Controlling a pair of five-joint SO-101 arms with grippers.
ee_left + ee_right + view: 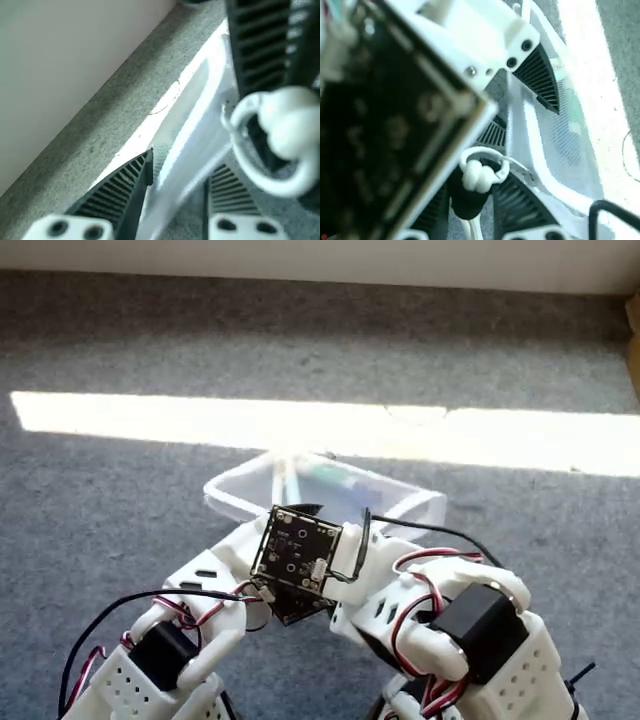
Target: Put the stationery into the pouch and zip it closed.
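left tool (177,192) closing on the pouch (400,502) rim. right tool (474,197) clamped on the zip pull (480,174), just beside it. pouch lies on the grey carpet (100,520), stationery (325,476) inside it.

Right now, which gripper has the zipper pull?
The right gripper: the dark zipper pull with its white ring sits between its jaws. The left gripper instead has the edge of the clear pouch between its jaws.
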